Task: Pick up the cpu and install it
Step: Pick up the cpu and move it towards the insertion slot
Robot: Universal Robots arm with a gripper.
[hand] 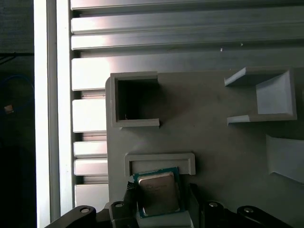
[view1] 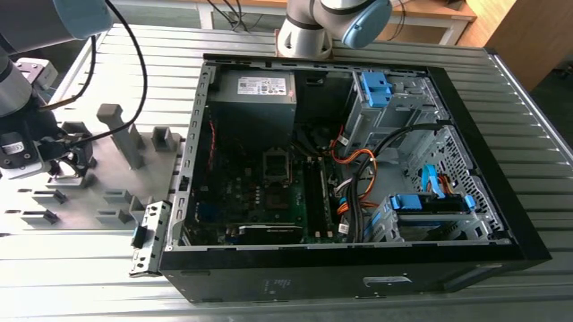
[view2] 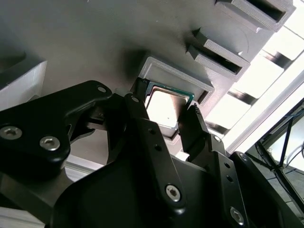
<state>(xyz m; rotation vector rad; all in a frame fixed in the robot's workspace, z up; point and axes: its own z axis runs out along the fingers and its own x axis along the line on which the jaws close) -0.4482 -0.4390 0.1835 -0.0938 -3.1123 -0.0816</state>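
Now claw (view2: 165, 105) part open around cpu (view2: 164, 110), fingers beside opposite edges, at grey fixture pocket (view2: 176, 76).

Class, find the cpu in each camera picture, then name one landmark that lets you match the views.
Exterior view: its site is the grey fixture plate at the exterior view's left, beside the open computer case.
First wrist view: the cpu sits at the open side of the three-walled grey bracket.
Second wrist view: the cpu sits against that same bracket.
Shared landmark: the grey fixture plate.

Arm (view1: 18, 87) lowered at exterior view's left, hand (view2: 164, 104) pointing down
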